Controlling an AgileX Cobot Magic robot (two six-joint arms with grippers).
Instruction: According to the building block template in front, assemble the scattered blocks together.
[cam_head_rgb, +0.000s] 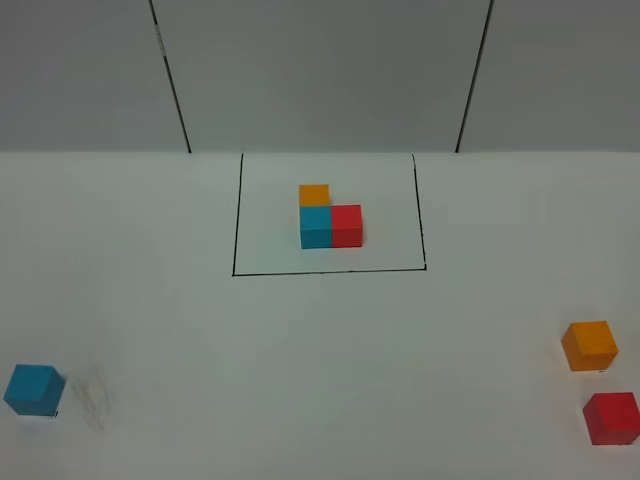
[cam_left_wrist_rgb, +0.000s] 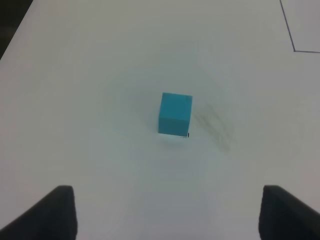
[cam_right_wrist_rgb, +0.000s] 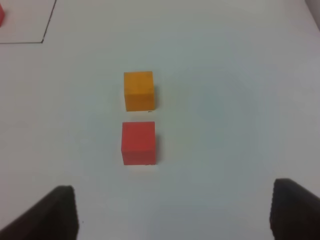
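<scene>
Plain cyan-blue cube, orange cube, red cube, white table.

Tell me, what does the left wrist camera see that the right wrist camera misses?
Only the left wrist view shows the cyan-blue cube, alone beside faint grey smudges. Only the right wrist view shows the orange cube and the red cube, close together but not touching. Both share the white table and a corner of the black drawn frame. The left gripper and the right gripper are both open and empty.
</scene>
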